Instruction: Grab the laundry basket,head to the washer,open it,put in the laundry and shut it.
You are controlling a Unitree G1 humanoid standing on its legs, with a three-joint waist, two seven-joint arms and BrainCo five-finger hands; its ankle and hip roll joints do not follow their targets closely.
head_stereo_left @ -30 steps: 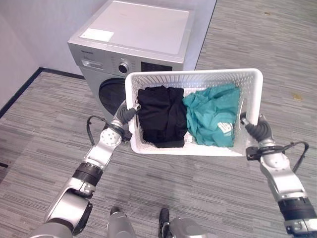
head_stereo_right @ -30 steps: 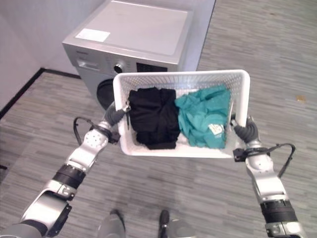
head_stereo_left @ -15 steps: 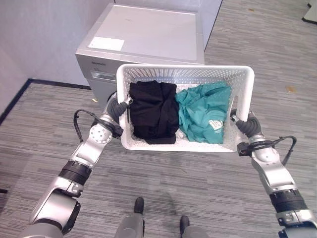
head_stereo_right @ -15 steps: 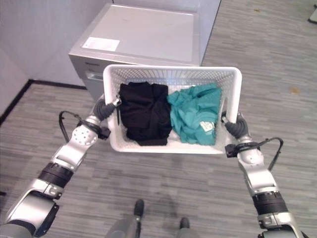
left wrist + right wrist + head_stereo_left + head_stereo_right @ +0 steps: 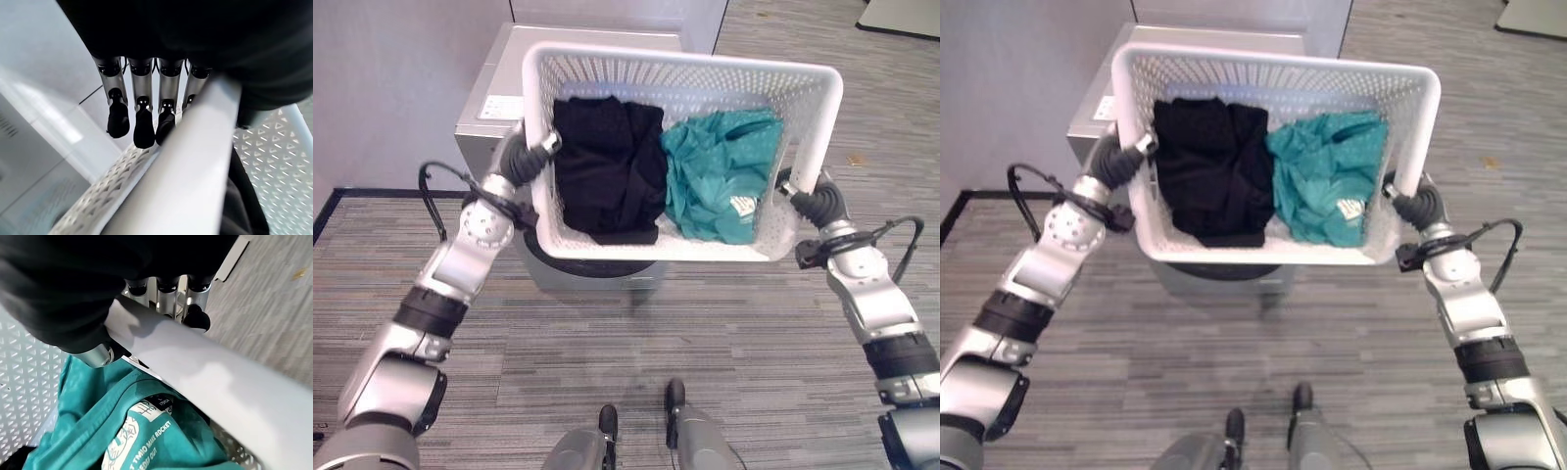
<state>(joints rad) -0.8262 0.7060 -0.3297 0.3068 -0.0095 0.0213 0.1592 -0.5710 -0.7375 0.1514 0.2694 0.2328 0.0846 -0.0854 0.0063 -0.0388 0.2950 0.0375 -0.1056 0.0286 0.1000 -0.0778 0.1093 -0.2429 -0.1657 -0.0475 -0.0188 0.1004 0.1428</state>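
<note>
While the white laundry basket (image 5: 685, 73) is held raised in front of the robot, it is gripped at both short ends. At about 9 o'clock of the basket, the left robot hand (image 5: 524, 157) is clamped on the rim, its fingers (image 5: 142, 117) curled down the outer perforated wall, as seen in the left wrist view. At about 3 o'clock, the right robot hand (image 5: 815, 204) is closed on the opposite rim, with fingers (image 5: 195, 316) wrapped over the outside edge and the thumb (image 5: 98, 355) pressed on the inside, just beside the teal cloth.

Inside the basket, a black garment (image 5: 607, 166) is piled toward the 9 o'clock side and a teal garment (image 5: 720, 176) toward the 3 o'clock side; the two are touching along the middle. A white label (image 5: 741, 205) is seen on the teal garment.

Beneath and behind the basket, toward 12 o'clock, a silver-grey washer (image 5: 494, 83) is largely covered by it; part of its top and front is visible at the basket's 10 o'clock, and the dark lower curve of its door (image 5: 597, 266) is seen under the basket's near edge. The washer stands on grey striped floor (image 5: 607, 352).
</note>
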